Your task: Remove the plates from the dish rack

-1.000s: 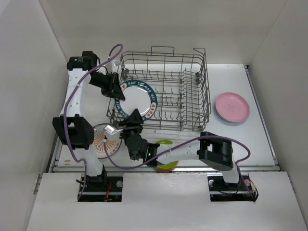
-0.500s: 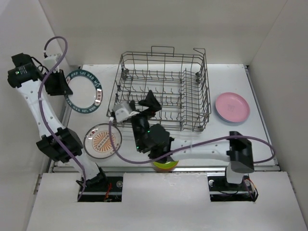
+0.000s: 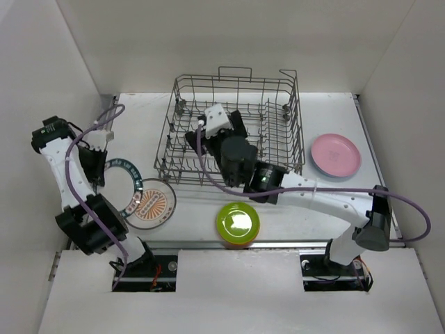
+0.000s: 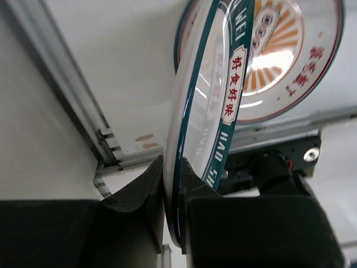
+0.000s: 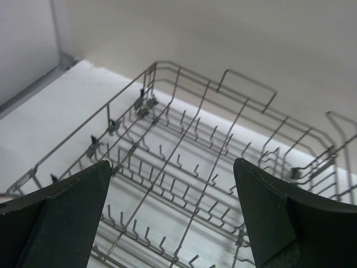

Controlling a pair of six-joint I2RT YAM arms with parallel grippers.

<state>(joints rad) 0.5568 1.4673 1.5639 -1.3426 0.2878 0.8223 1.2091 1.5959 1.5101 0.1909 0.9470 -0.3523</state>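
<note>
Over by the table's (image 3: 334,111) left edge, the left claw (image 4: 170,167) is clamped on the rim of the teal-lettered plate (image 4: 226,106). It holds the plate tilted on edge, off the surface, with one finger pressed to each face. Just beside it, at the near-left corner, the orange-patterned plate (image 3: 154,203) lies flat. From above the held plate's lower rim overlaps it, though I can't tell whether the two touch.

The dish rack (image 3: 295,125) sits toward the far edge, around the middle of the table. The right claw (image 5: 171,166) hangs above its left half with the fingers spread wide apart and nothing between them but the tines below.

At the near edge, in front of the rack, the lime green plate (image 3: 238,221) rests flat on top of the orange plate (image 3: 236,243), of which only a sliver of rim shows.

Near the right edge, well apart from the rack, the pink plate (image 3: 335,153) lies on the blue plate (image 3: 321,171).
</note>
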